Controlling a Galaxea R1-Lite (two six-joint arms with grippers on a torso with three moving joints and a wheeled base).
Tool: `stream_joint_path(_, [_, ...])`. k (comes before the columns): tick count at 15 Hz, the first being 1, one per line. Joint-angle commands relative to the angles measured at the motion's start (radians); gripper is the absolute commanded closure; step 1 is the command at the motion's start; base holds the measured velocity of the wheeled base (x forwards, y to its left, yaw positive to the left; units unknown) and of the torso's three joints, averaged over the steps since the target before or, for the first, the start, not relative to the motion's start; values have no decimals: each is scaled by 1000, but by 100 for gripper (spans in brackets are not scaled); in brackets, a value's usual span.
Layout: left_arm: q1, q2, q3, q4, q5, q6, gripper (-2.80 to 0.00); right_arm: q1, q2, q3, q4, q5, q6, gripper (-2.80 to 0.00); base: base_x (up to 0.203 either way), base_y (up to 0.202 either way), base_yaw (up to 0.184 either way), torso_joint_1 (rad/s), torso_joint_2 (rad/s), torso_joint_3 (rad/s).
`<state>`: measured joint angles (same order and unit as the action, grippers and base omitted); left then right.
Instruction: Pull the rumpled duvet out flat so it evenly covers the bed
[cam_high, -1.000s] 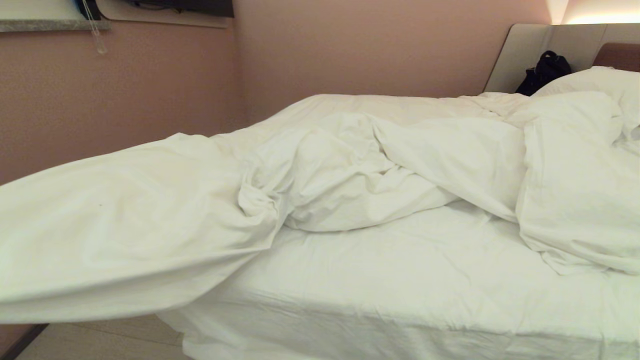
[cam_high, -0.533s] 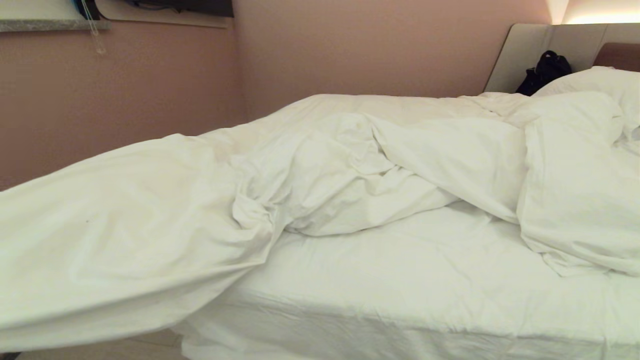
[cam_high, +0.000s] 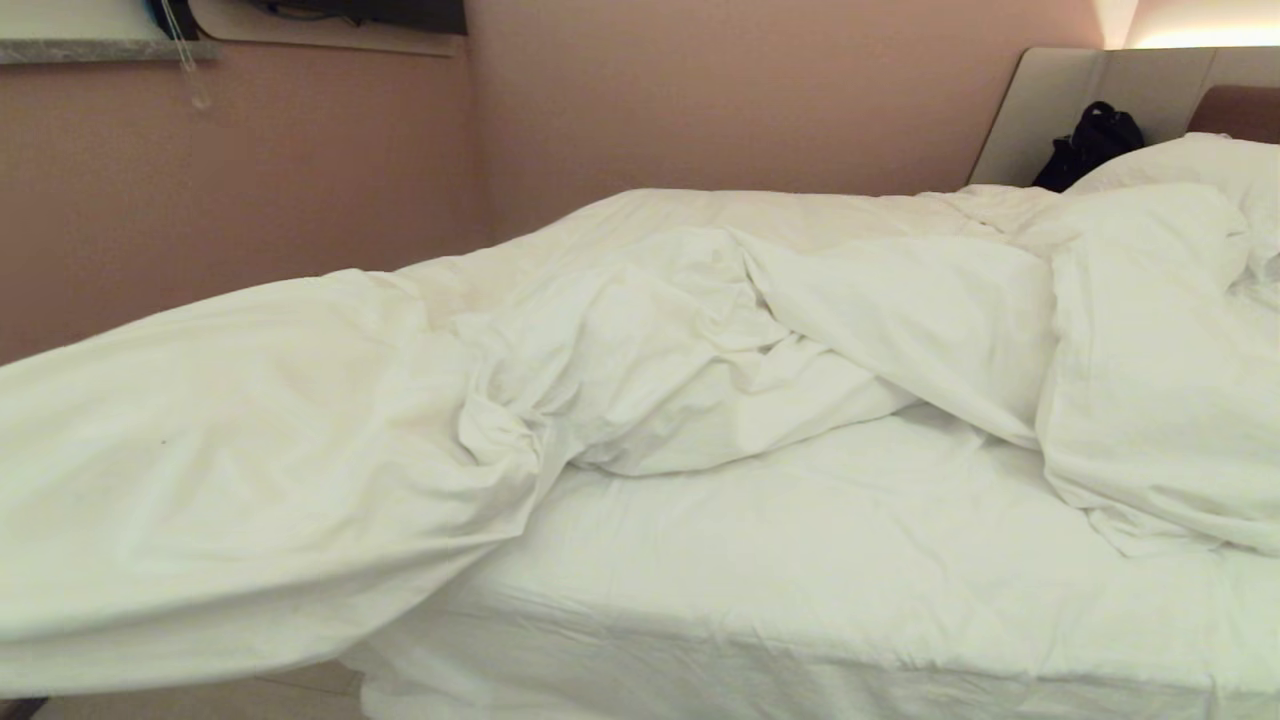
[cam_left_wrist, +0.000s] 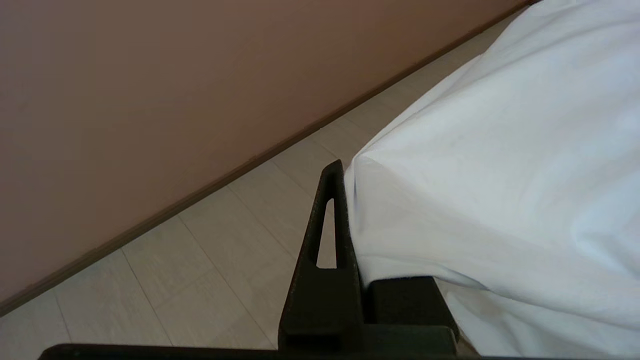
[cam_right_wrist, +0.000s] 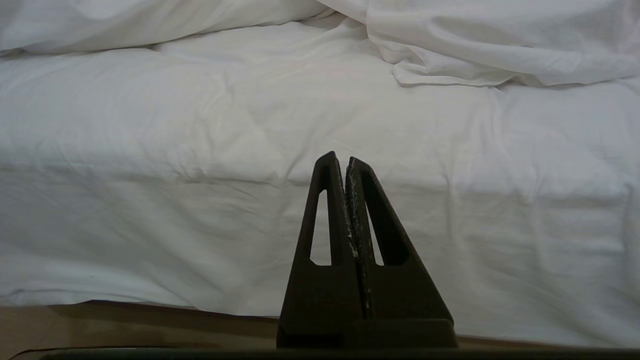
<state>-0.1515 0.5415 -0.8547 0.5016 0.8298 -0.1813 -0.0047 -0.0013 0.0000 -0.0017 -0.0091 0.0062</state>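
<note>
Left wrist view: duvet (cam_left_wrist: 490, 200) pinched in left tool (cam_left_wrist: 345, 167).

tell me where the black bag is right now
In the head view the black bag sits at the far right, propped against the headboard, just behind the pillow at the head of the bed.

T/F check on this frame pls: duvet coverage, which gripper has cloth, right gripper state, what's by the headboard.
1. The duvet already lies flat over the whole bed. False: it is bunched, and bare sheet shows on the near side.
2. The left gripper is shut on duvet cloth. True.
3. The right gripper holds a duvet corner. False: it is shut on nothing, facing the mattress side.
4. A dark bag sits by the headboard. True.
5. Duvet hangs past the bed's left end. True.
</note>
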Motion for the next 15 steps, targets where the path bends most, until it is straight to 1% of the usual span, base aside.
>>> stream_joint_path(1, [0,104,-29,-2,1,-1,0,0,1,0,0,0,0,0,0,0,0,0,0,0])
stream_joint_path(4, [0,210,-60,-26,-4,-2,0,0,1,0,0,0,0,0,0,0,0,0,0,0])
stream_joint_path(6, [4,283,-103,-61,-4,-1,0,0,1,0,0,0,0,0,0,0,0,0,0,0])
stream_joint_path(9, [44,371,-184,-126,-12,6,0,0,1,0,0,0,0,0,0,0,0,0,0,0])
stream_joint_path(10, [50,402,-215,-156,-13,15,0,0,1,0,0,0,0,0,0,0,0,0,0,0])
stream_joint_path(12, [68,459,-263,-211,-16,57,0,1,1,0,0,0,0,0,0,0,0,0,0,0])
stream_joint_path(14, [110,512,-297,-267,-25,99,0,0,1,0,0,0,0,0,0,0,0,0,0,0])
stream_joint_path(15, [131,537,-307,-301,-44,122,0,0,1,0,0,0,0,0,0,0,0,0,0,0])
